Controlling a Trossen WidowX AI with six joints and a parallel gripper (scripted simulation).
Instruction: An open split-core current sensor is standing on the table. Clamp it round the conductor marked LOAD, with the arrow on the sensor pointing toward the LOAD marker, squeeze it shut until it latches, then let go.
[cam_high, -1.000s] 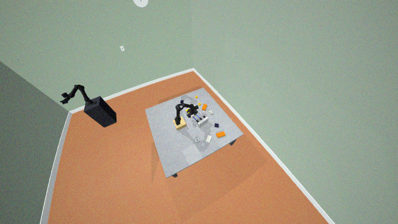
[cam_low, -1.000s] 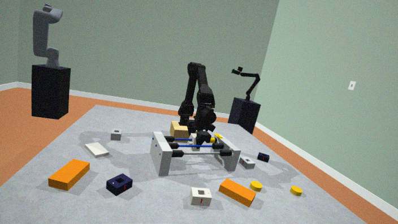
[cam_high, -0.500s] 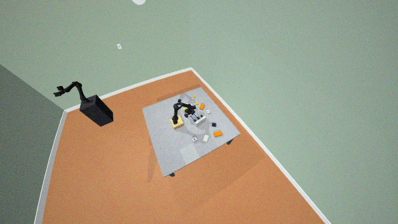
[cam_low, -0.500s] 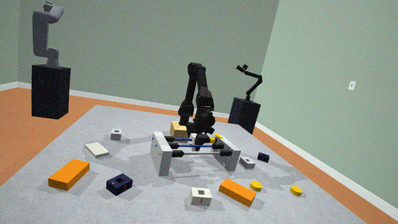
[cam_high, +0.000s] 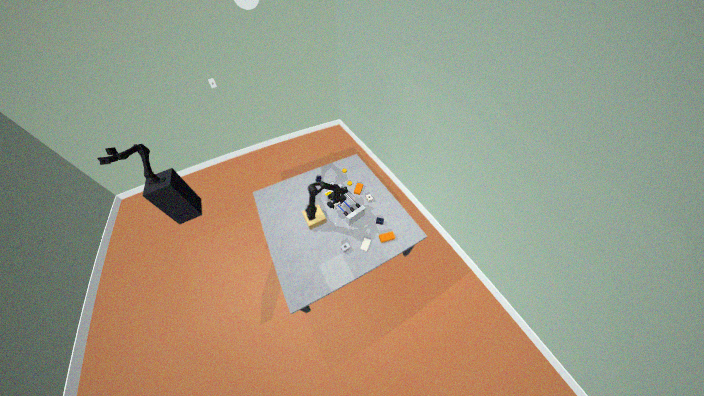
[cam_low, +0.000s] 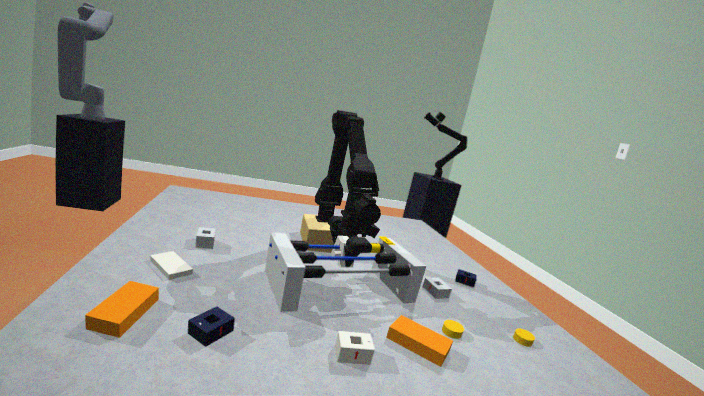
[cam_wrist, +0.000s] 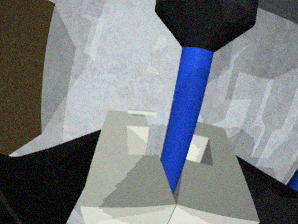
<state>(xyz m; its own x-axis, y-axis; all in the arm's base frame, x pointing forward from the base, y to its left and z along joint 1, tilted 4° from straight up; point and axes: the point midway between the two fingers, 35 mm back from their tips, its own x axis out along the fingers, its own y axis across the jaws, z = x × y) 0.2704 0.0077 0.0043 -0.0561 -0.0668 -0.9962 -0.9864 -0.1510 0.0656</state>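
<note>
The light split-core sensor (cam_low: 341, 244) (cam_wrist: 117, 180) sits at the rear blue conductor (cam_low: 322, 246) (cam_wrist: 189, 95), its two halves on either side of it in the wrist view. The halves meet at the near end; a gap shows farther along, and I cannot tell whether the sensor is latched. My gripper (cam_low: 353, 249) (cam_wrist: 162, 145) is shut on the sensor, with one black finger against each side. A yellow marker (cam_low: 386, 240) tops the right end plate, beside the yellow collar (cam_low: 376, 248) on this conductor. The arrow and marker lettering are not readable.
The fixture's end plates (cam_low: 285, 270) (cam_low: 411, 280) hold another blue conductor (cam_low: 345, 258) and a grey one (cam_low: 350, 271) close by. A tan block (cam_low: 315, 230) stands behind. Orange blocks (cam_low: 122, 307) (cam_low: 419, 340), a navy sensor-like block (cam_low: 211, 325) and a white one (cam_low: 355, 347) lie around.
</note>
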